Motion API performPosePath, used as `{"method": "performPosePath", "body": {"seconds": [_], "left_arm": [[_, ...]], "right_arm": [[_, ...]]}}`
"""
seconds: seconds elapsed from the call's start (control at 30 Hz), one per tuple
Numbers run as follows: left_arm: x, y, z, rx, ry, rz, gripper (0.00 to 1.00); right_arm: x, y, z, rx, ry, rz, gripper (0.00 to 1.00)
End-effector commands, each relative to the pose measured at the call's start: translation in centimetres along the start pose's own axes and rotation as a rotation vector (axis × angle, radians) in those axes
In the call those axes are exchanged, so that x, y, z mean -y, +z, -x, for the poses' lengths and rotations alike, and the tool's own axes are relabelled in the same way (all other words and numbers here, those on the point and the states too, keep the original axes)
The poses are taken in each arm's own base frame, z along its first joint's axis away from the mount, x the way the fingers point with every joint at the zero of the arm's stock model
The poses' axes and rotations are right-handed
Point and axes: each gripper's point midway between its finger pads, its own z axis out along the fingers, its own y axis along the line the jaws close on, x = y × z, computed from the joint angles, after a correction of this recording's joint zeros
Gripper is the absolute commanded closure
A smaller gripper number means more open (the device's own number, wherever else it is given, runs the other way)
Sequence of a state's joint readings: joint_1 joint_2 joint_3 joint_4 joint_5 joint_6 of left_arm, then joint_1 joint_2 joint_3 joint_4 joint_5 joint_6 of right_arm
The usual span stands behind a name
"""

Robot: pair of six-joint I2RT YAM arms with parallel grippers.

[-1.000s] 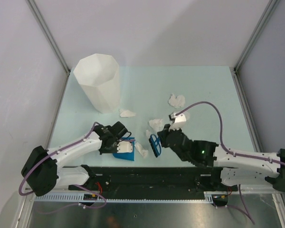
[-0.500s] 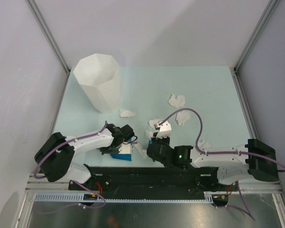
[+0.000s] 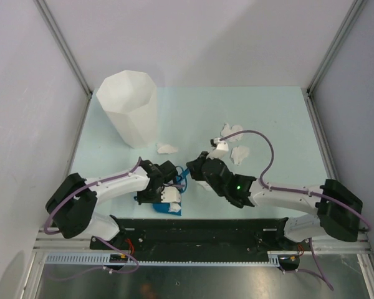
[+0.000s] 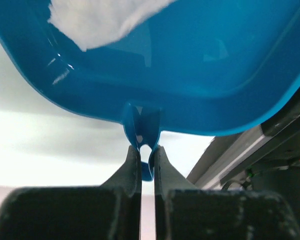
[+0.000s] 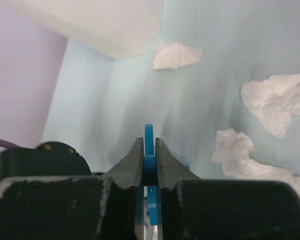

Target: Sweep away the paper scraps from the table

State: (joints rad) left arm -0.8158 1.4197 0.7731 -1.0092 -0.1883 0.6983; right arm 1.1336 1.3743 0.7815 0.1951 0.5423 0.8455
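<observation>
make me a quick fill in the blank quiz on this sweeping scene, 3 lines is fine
1. The left gripper is shut on the handle tab of a blue ____.
2. The thin handle clamped in the right gripper is coloured ____.
3. In the top view, the tall white bin stands at the table's far ____ corner.

Missing words: dustpan; blue; left.

Paper scraps [image 3: 240, 154]: small crumpled white wads, lying loose across middle of table [image 3: 280, 112]. One wad [image 3: 167, 148] sitting left of centre; cluster [image 3: 232, 131] lying right of centre, nearer far edge. Table lying flat, pale mint-green.
</observation>
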Motion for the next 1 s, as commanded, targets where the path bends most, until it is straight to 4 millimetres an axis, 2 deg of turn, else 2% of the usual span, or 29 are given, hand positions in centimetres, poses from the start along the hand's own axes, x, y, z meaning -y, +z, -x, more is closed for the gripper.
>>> {"method": "performPosePath", "body": {"seconds": [0.0,0.07,0.1,0.17,0.2,0.23,0.3,0.4,0.43,0.47,0.53,0.57,0.63,0.67,0.7,0.73,0.8,0.83,0.9,0.93,0.97], "left_arm": [[0.5,-1.3,2.8,0.185,-0.021,-0.079,1.0],[-0.1,-2.1,3.7,0.261,-0.055,-0.071,1.0],[-0.1,-2.4,4.0,0.299,-0.077,-0.083,1.0],[-0.6,-3.4,4.6,0.363,-0.098,-0.068,1.0],[-0.7,-3.8,4.8,0.384,-0.111,-0.07,1.0],[-0.7,-4.1,5.2,0.404,-0.121,-0.074,1.0],[-1.4,-5.5,6.0,0.443,-0.178,-0.062,1.0],[-2.5,-8.0,7.5,0.523,-0.232,-0.045,1.0],[-2.8,-8.7,7.8,0.544,-0.241,-0.04,1.0],[-3.7,-10.3,8.4,0.583,-0.263,-0.017,1.0],[-4.7,-12.1,8.7,0.627,-0.28,0.014,1.0],[-5.8,-14.1,9.1,0.675,-0.305,0.046,1.0],[-6.8,-15.8,9.2,0.705,-0.33,0.072,1.0],[-8.1,-17.8,9.1,0.743,-0.354,0.11,1.0],[-8.5,-18.5,9.0,0.752,-0.366,0.116,1.0],[-9.5,-20.3,9.0,0.786,-0.385,0.142,1.0],[-10.9,-21.9,8.4,0.813,-0.431,0.169,1.0],[-12.1,-23.8,8.2,0.851,-0.462,0.201,1.0],[-13.7,-25.6,7.0,0.882,-0.525,0.237,1.0],[-15.0,-27.9,5.8,0.926,-0.569,0.284,1.0],[-15.7,-28.8,5.4,0.938,-0.594,0.303,1.0]], "right_arm": [[-1.7,-2.1,6.2,0.138,0.082,0.06,1.0],[-0.3,-3.1,7.5,0.175,0.01,0.007,1.0],[-0.4,-4.4,9.3,0.216,0.006,0.013,1.0],[1.3,-5.9,11.4,0.273,-0.043,-0.046,1.0],[1.3,-7.7,13.5,0.321,-0.027,-0.035,1.0],[1.7,-8.5,14.5,0.349,-0.029,-0.048,1.0],[3.7,-11.0,17.3,0.431,-0.065,-0.12,1.0],[6.4,-13.4,20.4,0.516,-0.097,-0.224,1.0],[6.7,-14.7,21.4,0.544,-0.087,-0.223,1.0],[7.3,-15.1,21.6,0.543,-0.117,-0.239,1.0],[8.3,-15.8,22.4,0.56,-0.127,-0.265,1.0],[8.7,-15.6,22.0,0.536,-0.149,-0.274,1.0],[9.3,-15.4,21.7,0.51,-0.16,-0.278,1.0],[9.6,-15.2,21.2,0.486,-0.171,-0.284,1.0],[9.7,-15.0,21.0,0.475,-0.172,-0.285,1.0],[10.0,-14.7,20.6,0.453,-0.183,-0.294,1.0],[10.1,-14.4,20.3,0.438,-0.186,-0.294,1.0],[10.1,-14.2,20.0,0.423,-0.193,-0.293,1.0],[10.2,-13.9,19.5,0.403,-0.197,-0.292,1.0],[10.1,-13.7,19.3,0.391,-0.198,-0.284,1.0],[10.1,-13.5,19.1,0.382,-0.201,-0.286,1.0]]}}
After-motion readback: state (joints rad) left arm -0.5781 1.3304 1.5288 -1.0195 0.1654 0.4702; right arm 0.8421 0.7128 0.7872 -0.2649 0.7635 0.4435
